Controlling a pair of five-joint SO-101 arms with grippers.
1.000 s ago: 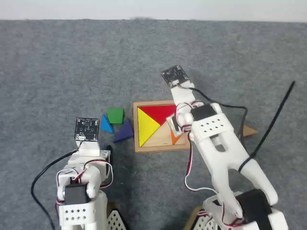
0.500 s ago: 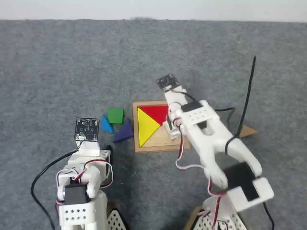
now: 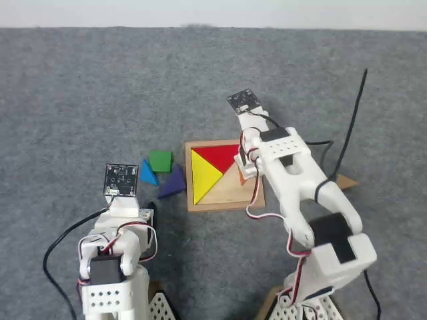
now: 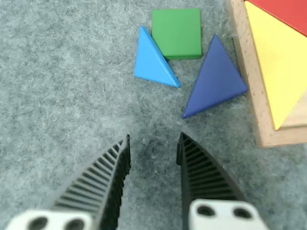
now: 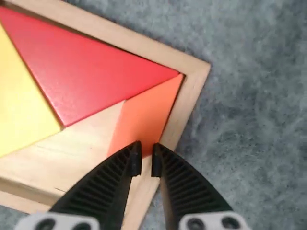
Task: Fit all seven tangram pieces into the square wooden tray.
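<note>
Left of the tray [image 3: 223, 202], the left claw [image 4: 153, 140] hung open over the grey felt surface [image 3: 80, 87], near a light blue triangle [image 4: 152, 64], green square [image 4: 176, 32] and dark blue triangle [image 4: 214, 81]. Inside the tray, the yellow triangle [image 3: 204, 175] and red triangle [image 3: 219, 157] pointed at its centre. The orange piece [image 5: 144, 120] ran lengthwise along its right wall, under the nearly closed, empty right claw [image 5: 145, 148].

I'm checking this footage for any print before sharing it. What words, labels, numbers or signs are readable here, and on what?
No text can be read.
The wooden tray, the green square and the red triangle are plain.
Any marks on the left arm's camera board and the right arm's camera board are too small to read.
</note>
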